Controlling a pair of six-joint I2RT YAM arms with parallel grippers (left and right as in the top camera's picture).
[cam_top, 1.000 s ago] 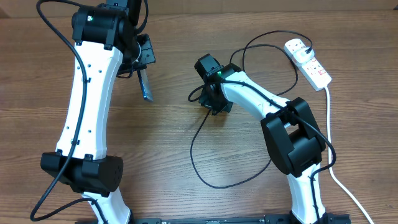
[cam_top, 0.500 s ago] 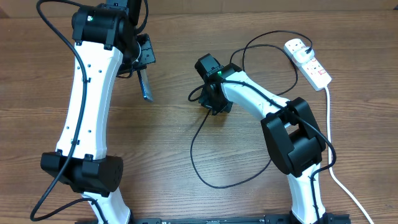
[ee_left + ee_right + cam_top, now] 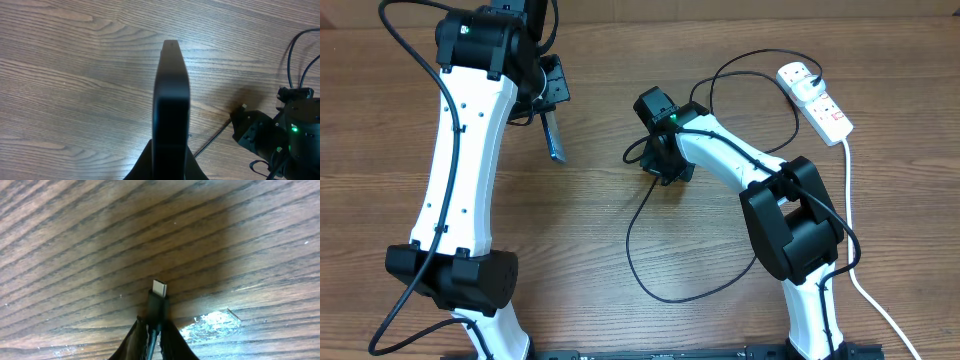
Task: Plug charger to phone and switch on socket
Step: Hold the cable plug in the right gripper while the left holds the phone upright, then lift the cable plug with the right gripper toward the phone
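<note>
Overhead: the left jaws are closed on the phone (image 3: 554, 140), holding it edge-on off the worktop (image 3: 610, 325) at about 10 o'clock in the picture. The right jaws sit near the centre, with the phone at their 9 o'clock and bare wood between the two. The charger (image 3: 628, 245) loops in slack toward 6 o'clock and passes close by the right arm. The socket (image 3: 817, 101) lies at 2 o'clock near the far edge, its white cord (image 3: 848, 200) running down the right side. A hard tug on the cable could drag the socket, and the loop could catch on the arm.

Left wrist: the phone's thin dark edge fills the middle, pinched at its lower end. No port shows here. Since it is held by one end only, a push from the connector could swing it in the grip. The right jaws show at 4 o'clock, apart from the phone.

Right wrist: the jaws are shut on the charger just behind its connector tip (image 3: 159, 287), which points to 12 o'clock over bare wood. A slight tilt in the approach would probably jam it.
</note>
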